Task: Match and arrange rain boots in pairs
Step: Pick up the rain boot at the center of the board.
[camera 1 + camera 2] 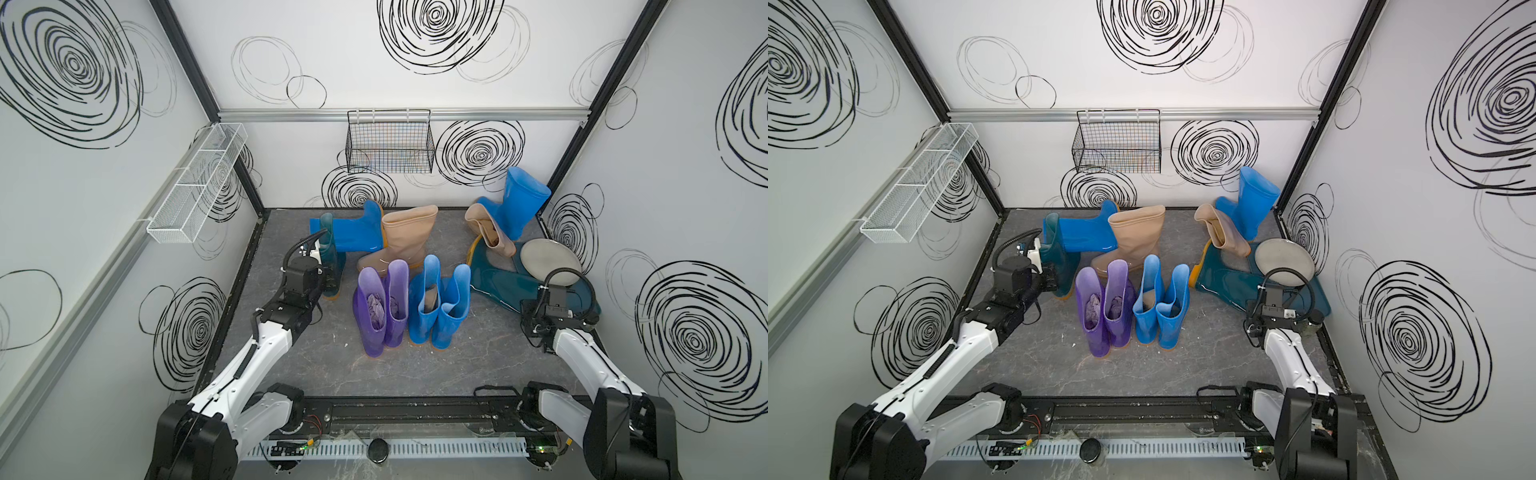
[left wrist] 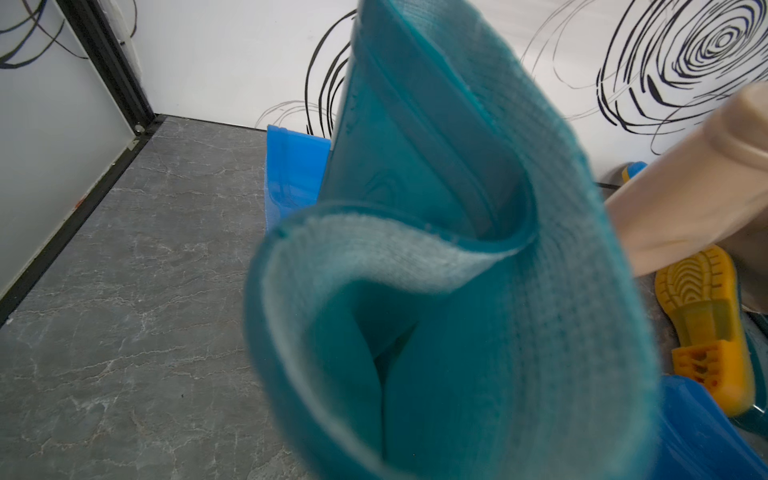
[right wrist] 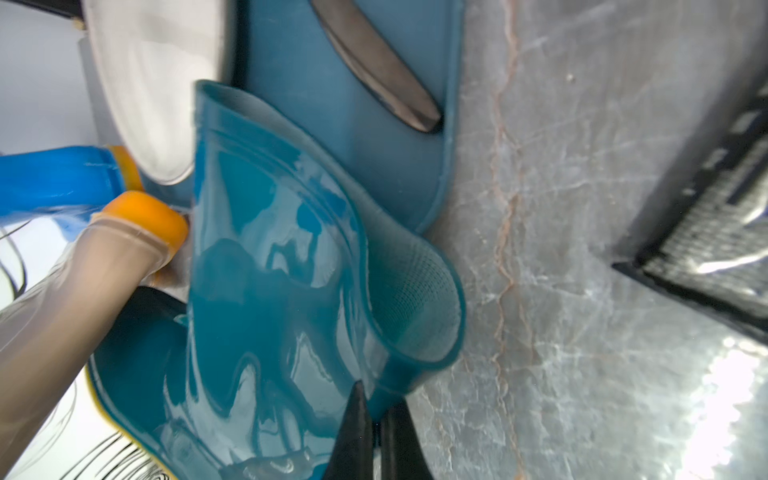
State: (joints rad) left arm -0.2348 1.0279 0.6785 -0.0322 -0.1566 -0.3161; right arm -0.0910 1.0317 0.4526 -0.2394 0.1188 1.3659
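The teal pair is the step in hand. The left jaws are pinched nearly shut on the cuff of the upright teal boot (image 1: 332, 257), and the cuff buckles inward in the left wrist view. The right jaws are closed tight on the cuff edge of the lying teal boot (image 3: 270, 270), which sprawls away from them with a tan boot (image 1: 488, 232) resting across its foot end. Its shaft lies by the tray (image 3: 353, 104), just beside those jaws. Between the two sets of jaws stand the purple pair (image 1: 382, 307) and the blue pair (image 1: 440, 307), already matched. Next, I judge, each boot must be lifted. The lying one must slide free of the tan boot and turn upright. Then both should go down side by side on bare surface (image 1: 332, 374).
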